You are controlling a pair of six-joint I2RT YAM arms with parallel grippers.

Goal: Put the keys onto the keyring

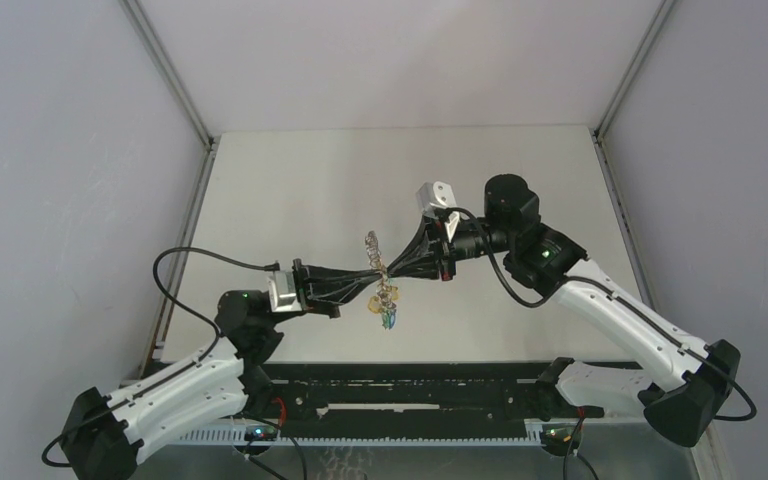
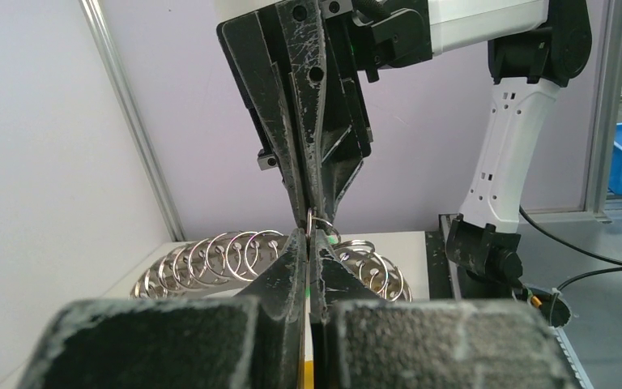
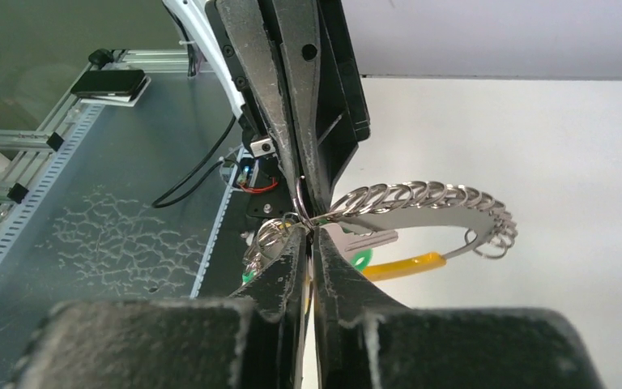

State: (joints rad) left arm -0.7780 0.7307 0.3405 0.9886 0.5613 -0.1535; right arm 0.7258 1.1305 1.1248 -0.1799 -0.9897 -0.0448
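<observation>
- Top external: left gripper (image 1: pixel 375 281) and right gripper (image 1: pixel 397 266) met tip to tip in mid-air, both with jaws pressed together, each apparently pinching the keyring (image 1: pixel 371 243).
- Keyring hung between the tips, its chain arcing crosswise to the grippers' shared line.
- Keys (image 1: pixel 388 320) dangled just below, about equally near both grippers.

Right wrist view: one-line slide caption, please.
Right end effector and left end effector pinch the keyring, rings arcing over its yellow band.
</observation>
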